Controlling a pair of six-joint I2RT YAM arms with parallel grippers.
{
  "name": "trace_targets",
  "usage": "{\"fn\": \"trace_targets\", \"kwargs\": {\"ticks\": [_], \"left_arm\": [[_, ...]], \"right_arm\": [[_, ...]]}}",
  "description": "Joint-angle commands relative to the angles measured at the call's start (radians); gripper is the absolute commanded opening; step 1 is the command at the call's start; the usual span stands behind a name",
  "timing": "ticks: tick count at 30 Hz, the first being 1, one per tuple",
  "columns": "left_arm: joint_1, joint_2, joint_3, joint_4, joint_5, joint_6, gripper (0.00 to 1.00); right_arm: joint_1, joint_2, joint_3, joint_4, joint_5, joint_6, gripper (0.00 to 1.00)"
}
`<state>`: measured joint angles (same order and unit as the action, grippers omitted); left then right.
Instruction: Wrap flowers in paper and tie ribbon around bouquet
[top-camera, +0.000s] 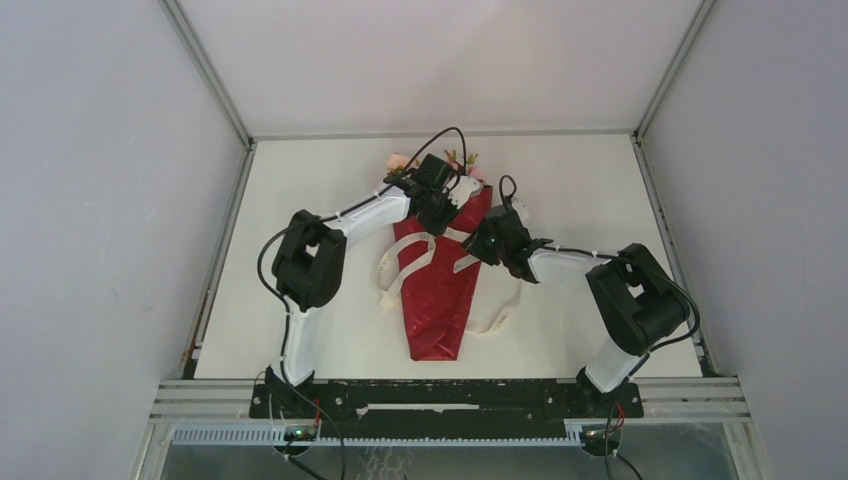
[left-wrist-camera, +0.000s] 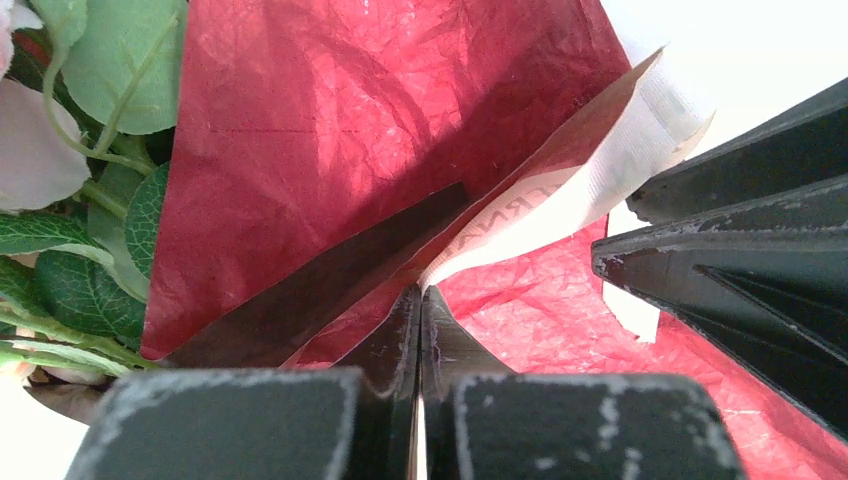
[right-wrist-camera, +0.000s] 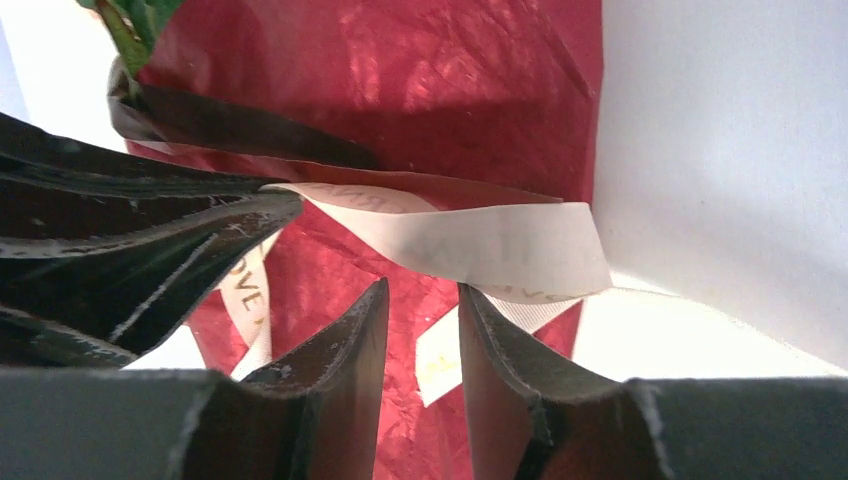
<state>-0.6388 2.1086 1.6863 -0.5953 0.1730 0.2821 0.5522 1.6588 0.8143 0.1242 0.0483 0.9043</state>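
The bouquet lies on the table with its red paper (top-camera: 440, 300) cone tapering toward the near edge and the flowers (top-camera: 400, 161) at the far end. Pink petals and green leaves (left-wrist-camera: 90, 60) show at the left of the left wrist view. The cream ribbon (top-camera: 392, 275) crosses the cone and loops off both sides. My left gripper (left-wrist-camera: 421, 290) is shut on the ribbon (left-wrist-camera: 600, 170) over the upper cone. My right gripper (right-wrist-camera: 422, 290) stands open just right of it. A band of ribbon (right-wrist-camera: 500, 245) passes above its fingertips, with nothing between the jaws.
The white table (top-camera: 300, 200) is walled by grey panels on the left, right and back. The two grippers sit very close together over the bouquet; the right gripper's fingers (left-wrist-camera: 720, 250) fill the right side of the left wrist view.
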Motion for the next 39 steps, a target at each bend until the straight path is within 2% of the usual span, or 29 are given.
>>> {"fn": "trace_targets", "kwargs": {"ticks": [1, 13, 18, 28, 39], "left_arm": [[0.001, -0.004, 0.05, -0.002, 0.031, -0.032, 0.0], [0.001, -0.02, 0.026, -0.009, 0.051, -0.029, 0.0], [0.001, -0.022, 0.028, -0.014, 0.064, -0.03, 0.0], [0.002, -0.038, 0.023, -0.023, 0.076, -0.024, 0.0], [0.001, -0.031, 0.021, -0.026, 0.074, -0.018, 0.0]], "right_arm": [[0.028, -0.025, 0.019, -0.065, 0.084, 0.001, 0.41], [0.046, 0.052, 0.098, -0.209, 0.167, -0.042, 0.5], [0.031, 0.102, 0.115, -0.221, 0.175, -0.054, 0.51], [0.021, 0.145, 0.172, -0.355, 0.303, -0.127, 0.42], [0.038, 0.114, 0.175, -0.484, 0.444, -0.192, 0.41]]}}
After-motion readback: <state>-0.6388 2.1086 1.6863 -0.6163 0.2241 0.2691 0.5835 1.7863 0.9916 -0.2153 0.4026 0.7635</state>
